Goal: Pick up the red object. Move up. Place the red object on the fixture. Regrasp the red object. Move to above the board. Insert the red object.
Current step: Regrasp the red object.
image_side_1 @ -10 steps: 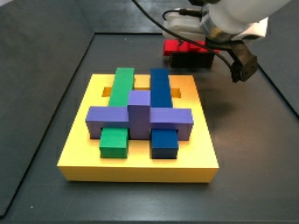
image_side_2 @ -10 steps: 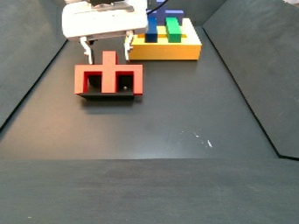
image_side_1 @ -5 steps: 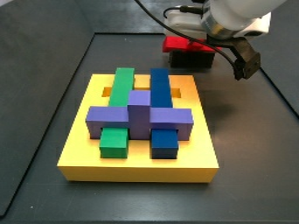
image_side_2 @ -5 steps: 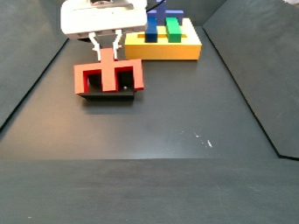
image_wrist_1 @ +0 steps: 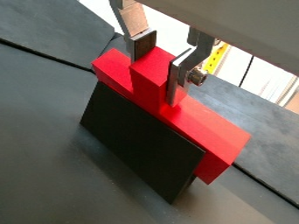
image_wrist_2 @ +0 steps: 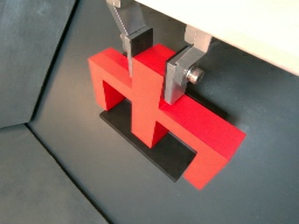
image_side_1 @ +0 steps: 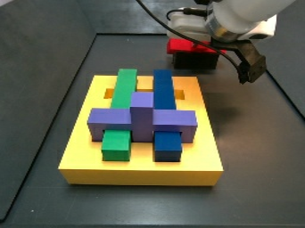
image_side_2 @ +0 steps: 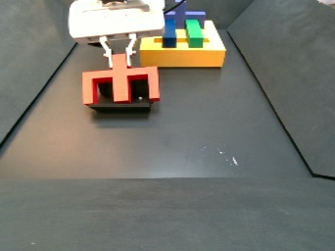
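The gripper [image_wrist_2: 156,63] has closed over the fixture [image_side_2: 120,106] and is now holding steady, so the regrasp is probably starting. Its fingers [image_wrist_2: 179,74] are straddling the red object's [image_wrist_2: 158,118] central stem, apparently now pinching it. The red object is resting on the fixture, stem pointing up, crossbar lying along the fixture's width.

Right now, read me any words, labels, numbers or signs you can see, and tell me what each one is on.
None: no readable text in any view.
The red object, the fixture and the board are plain, unmarked surfaces.
The pincer, straddling the red object's stem over the fixture, shows only a screw, no lettering.
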{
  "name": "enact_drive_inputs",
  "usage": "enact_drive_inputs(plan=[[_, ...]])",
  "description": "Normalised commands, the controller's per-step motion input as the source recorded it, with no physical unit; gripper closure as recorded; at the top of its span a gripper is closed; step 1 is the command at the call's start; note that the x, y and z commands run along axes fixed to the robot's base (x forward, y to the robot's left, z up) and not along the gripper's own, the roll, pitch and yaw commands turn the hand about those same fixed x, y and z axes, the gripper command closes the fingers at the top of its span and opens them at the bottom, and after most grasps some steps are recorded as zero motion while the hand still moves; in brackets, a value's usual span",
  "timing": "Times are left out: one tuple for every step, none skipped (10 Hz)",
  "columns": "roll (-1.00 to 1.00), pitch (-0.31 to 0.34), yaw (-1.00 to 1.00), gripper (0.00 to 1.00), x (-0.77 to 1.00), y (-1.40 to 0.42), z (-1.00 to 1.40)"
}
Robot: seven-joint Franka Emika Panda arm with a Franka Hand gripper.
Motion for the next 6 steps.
enact_drive_inputs(plan=[[0.0,0.0,0.0,1.0,0.0,0.0,0.0],[0.0,0.0,0.0,1.0,0.0,0.0,0.0],[0.0,0.0,0.0,1.0,0.0,0.0,0.0],[0.0,0.0,0.0,1.0,0.0,0.0,0.0],[0.0,0.0,0.0,1.0,0.0,0.0,0.0],[0.0,0.0,0.0,1.0,0.0,0.0,0.0]])
